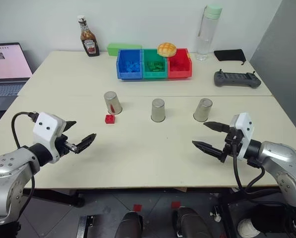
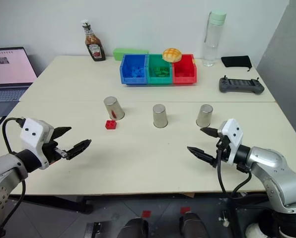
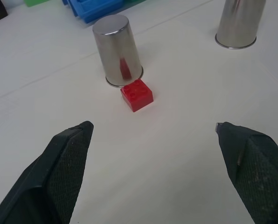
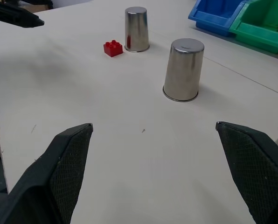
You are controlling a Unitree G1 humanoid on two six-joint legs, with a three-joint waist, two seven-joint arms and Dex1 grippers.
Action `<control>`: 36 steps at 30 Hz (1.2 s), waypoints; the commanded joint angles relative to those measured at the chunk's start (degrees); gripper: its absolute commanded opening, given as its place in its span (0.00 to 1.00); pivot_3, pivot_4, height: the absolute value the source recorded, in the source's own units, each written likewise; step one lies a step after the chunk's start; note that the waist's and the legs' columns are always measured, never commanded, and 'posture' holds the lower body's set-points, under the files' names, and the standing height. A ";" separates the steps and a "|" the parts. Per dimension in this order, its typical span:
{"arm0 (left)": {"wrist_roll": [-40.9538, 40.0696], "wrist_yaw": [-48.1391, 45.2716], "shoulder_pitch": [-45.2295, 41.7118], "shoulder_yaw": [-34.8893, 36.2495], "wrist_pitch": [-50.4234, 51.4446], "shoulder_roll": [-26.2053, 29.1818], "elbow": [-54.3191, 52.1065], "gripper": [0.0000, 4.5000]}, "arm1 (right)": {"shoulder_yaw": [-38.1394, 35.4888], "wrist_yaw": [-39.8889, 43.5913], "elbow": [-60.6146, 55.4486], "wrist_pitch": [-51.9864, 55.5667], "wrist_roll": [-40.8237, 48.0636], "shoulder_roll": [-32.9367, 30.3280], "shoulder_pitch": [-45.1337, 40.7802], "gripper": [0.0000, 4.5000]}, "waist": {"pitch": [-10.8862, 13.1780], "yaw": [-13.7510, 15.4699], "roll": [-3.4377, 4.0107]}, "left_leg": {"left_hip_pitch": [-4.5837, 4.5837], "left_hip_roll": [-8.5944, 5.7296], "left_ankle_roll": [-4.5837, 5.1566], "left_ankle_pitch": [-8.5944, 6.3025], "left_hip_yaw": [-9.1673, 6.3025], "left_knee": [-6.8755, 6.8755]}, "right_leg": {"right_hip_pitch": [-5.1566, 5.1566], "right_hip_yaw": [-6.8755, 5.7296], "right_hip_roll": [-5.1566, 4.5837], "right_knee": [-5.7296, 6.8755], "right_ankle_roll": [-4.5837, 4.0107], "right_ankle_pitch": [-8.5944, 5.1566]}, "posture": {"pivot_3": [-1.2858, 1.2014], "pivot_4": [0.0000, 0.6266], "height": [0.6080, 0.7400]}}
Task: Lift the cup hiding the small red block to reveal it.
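Note:
Three silver cups stand upside down in a row across the table: the left cup, the middle cup and the right cup. The small red block lies uncovered on the table, right at the near rim of the left cup, which mirrors it. My left gripper hovers open and empty in front of the block. Nearer the right cup, my right gripper also hangs open with nothing in it, facing the middle cup.
At the back stand blue, green and red bins with a bun on top. A sauce bottle, water bottle, controller and laptop ring the table.

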 commanded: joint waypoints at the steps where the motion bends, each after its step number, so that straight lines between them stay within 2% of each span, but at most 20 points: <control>1: -1.42 -0.83 -1.48 0.48 -0.16 0.51 -0.40 0.99 | -1.80 0.46 -0.88 -0.84 1.01 -0.58 -0.06 1.00 | 0.00 0.00 0.00 | 0.00 0.00 0.00 0.00 0.00 0.00 | 0.00 0.00 0.00 0.00 0.00 0.00 | 0.52 0.24 1.00; 14: -0.68 1.22 -3.69 -1.23 0.18 0.26 -1.00 0.99 | -1.37 0.92 -1.06 -0.84 1.69 -0.29 -0.13 1.00 | 0.00 0.00 0.00 | 0.00 0.00 0.00 0.00 0.01 0.00 | 0.00 0.00 0.00 0.01 -0.02 0.01 | 0.52 0.24 1.00; 29: -0.80 2.51 -2.39 -1.84 0.55 -1.11 -2.75 0.99 | -0.26 2.12 -0.46 -0.71 1.78 -0.28 -1.91 1.00 | 0.00 0.00 0.00 | 0.00 0.00 0.00 0.00 0.01 0.00 | 0.00 0.00 0.00 0.00 -0.02 0.01 | 0.52 0.24 1.00; 36: 1.15 2.43 -3.19 -3.76 -1.87 -1.06 -1.87 0.99 | -0.06 2.15 -0.60 -1.46 1.23 -0.21 -0.93 1.00 | 0.00 0.03 0.00 | 0.00 -0.01 0.00 0.00 0.00 0.00 | 0.00 0.01 0.00 0.00 -0.04 0.02 | 0.52 0.24 1.00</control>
